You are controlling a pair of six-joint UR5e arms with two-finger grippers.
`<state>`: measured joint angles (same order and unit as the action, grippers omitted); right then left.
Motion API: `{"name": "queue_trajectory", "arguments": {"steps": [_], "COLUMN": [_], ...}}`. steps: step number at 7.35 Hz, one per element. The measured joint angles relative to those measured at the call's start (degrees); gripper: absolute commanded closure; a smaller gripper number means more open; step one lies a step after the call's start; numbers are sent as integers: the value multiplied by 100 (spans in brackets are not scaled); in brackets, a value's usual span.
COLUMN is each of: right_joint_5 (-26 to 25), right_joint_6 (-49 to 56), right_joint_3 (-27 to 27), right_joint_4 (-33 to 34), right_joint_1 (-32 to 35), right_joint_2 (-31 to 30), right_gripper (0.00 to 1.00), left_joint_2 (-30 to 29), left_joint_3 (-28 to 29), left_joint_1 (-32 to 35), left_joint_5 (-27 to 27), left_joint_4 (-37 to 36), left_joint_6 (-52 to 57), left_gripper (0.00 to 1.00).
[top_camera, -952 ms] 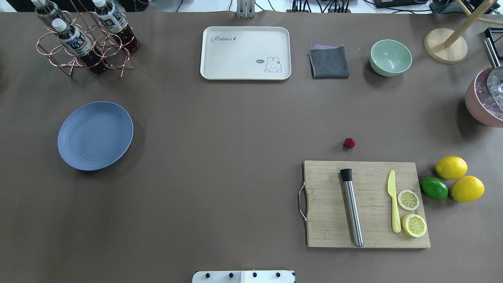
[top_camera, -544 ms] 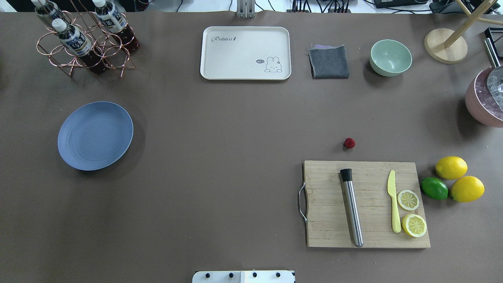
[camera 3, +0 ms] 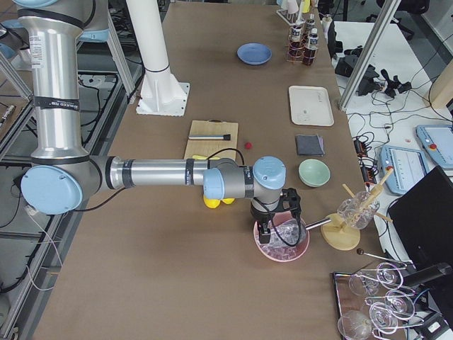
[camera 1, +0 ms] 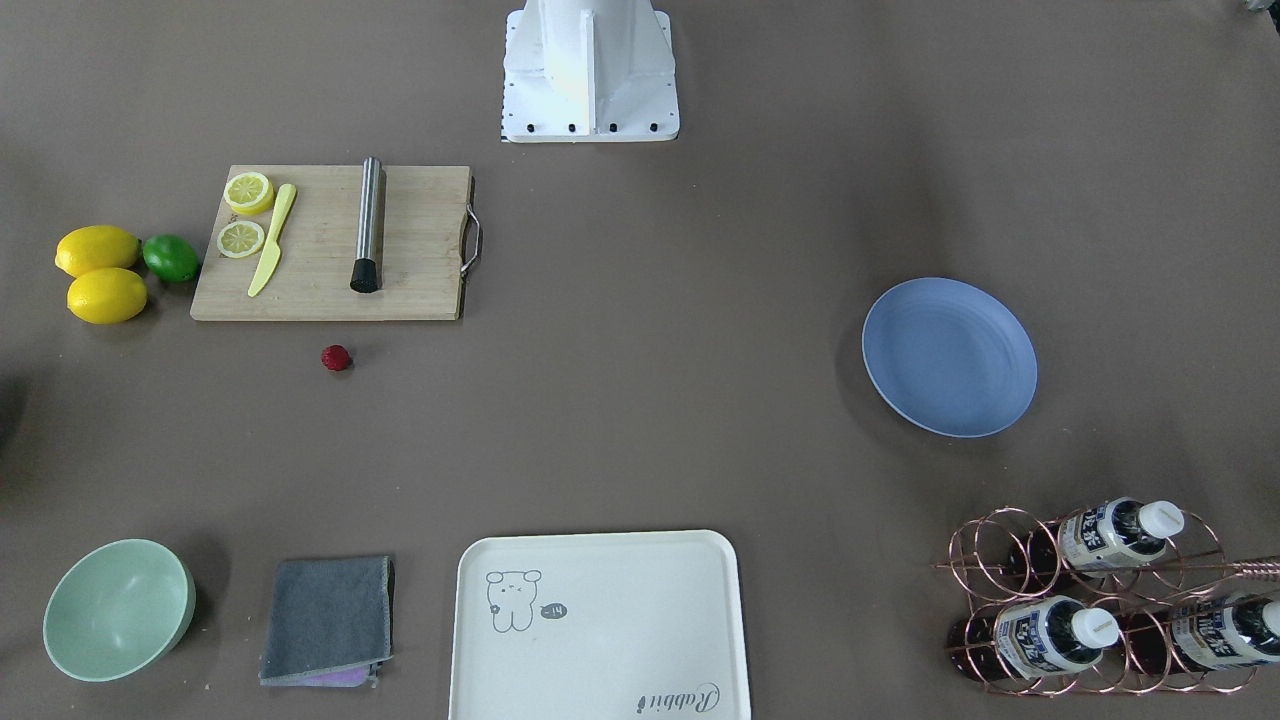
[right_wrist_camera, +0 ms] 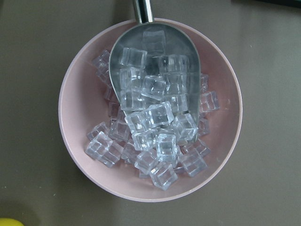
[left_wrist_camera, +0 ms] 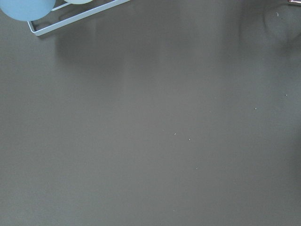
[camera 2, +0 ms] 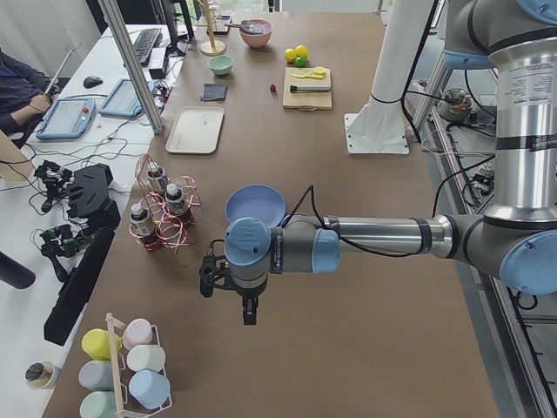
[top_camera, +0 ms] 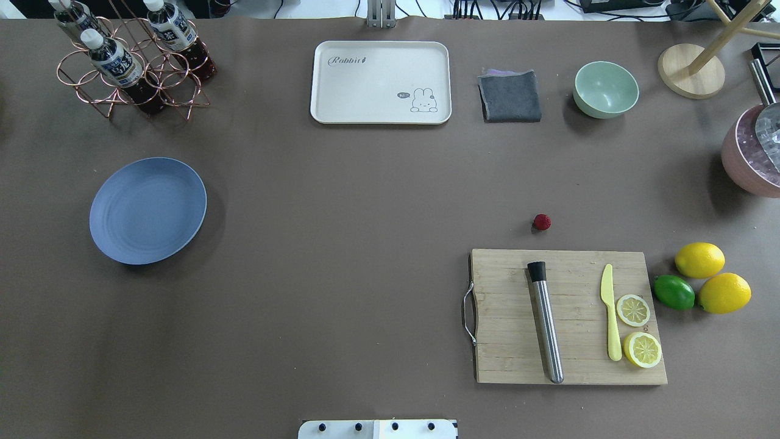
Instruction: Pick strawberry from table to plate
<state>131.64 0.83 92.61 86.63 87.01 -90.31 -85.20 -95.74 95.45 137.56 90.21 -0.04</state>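
The strawberry [top_camera: 542,222] is a tiny dark-red berry lying on the brown table [top_camera: 341,244], just beyond the cutting board; it also shows in the front-facing view [camera 1: 336,357]. Far across the table on my left side lies the round blue plate [top_camera: 148,210], with nothing on it. My left gripper [camera 2: 247,313] shows only in the exterior left view, hanging over bare table near the plate [camera 2: 255,205]. Only the exterior right view shows my right gripper [camera 3: 277,225], above a pink bowl of ice. For both, I cannot tell whether they are open or shut.
The wooden cutting board [top_camera: 487,341] holds a steel muddler, a yellow knife and lemon slices. Two lemons and a lime [top_camera: 673,292] lie to its right. At the far edge are a cream tray [top_camera: 381,82], grey cloth [top_camera: 510,96], green bowl [top_camera: 606,89] and bottle rack [top_camera: 131,61].
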Motion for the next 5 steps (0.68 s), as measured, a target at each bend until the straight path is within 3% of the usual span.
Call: {"name": "queue_trajectory", "arguments": {"steps": [5], "right_joint_5": [11], "right_joint_6": [-19], "right_joint_3": [113], "right_joint_4": [-5], "right_joint_1": [0], "right_joint_2": [-14], "right_gripper": [0], "left_joint_2": [-81], "left_joint_3": [169], "left_joint_1": [-3], "left_joint_5": [246], "left_joint_4": [1168], "left_joint_6": [-44], "left_gripper": [2]}}
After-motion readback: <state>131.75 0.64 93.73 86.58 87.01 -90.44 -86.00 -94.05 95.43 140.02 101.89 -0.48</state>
